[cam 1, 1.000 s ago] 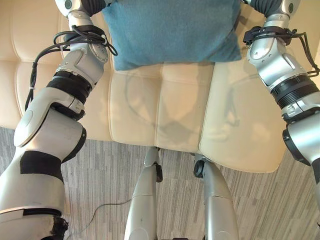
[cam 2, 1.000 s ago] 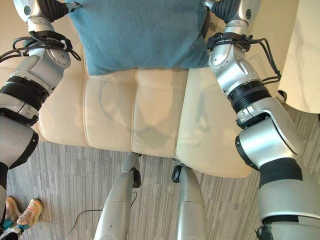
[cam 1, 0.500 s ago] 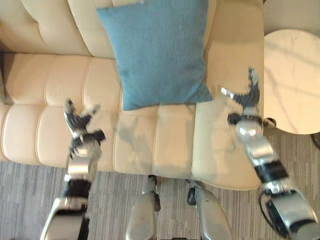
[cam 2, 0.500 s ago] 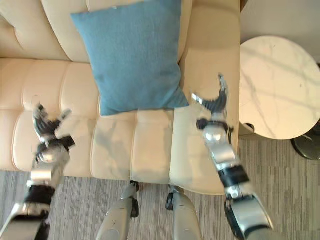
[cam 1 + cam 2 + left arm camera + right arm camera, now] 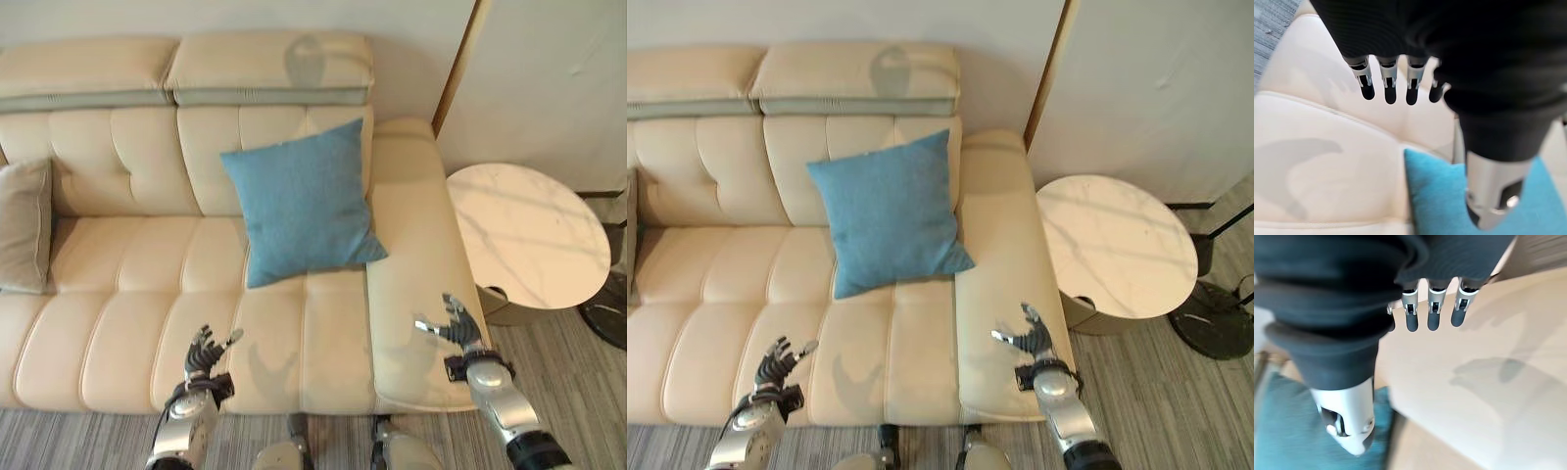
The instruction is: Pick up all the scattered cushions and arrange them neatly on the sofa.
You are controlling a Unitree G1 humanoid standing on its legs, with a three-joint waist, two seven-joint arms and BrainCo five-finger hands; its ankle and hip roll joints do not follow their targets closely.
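Note:
A blue cushion (image 5: pixel 302 204) leans upright against the backrest of the cream sofa (image 5: pixel 118 284), near its right end; its edge also lies past my fingers, the blue cushion (image 5: pixel 1440 196) in the left wrist view. A grey-beige cushion (image 5: pixel 24 225) stands at the sofa's far left. My left hand (image 5: pixel 203 356) hovers open over the front of the seat, well below and left of the blue cushion. My right hand (image 5: pixel 454 328) is open over the sofa's right armrest. Neither hand holds anything.
A round white marble-look side table (image 5: pixel 529 235) stands right of the sofa. Beside it, at the far right, a dark lamp base (image 5: pixel 1215 328) rests on the grey striped floor (image 5: pixel 1176 392). A wall with a wooden trim strip rises behind.
Both hands let go of the blue cushion and drew back toward the seat's front edge. The view widened, so the camera has backed away; the cushion stays against the backrest.

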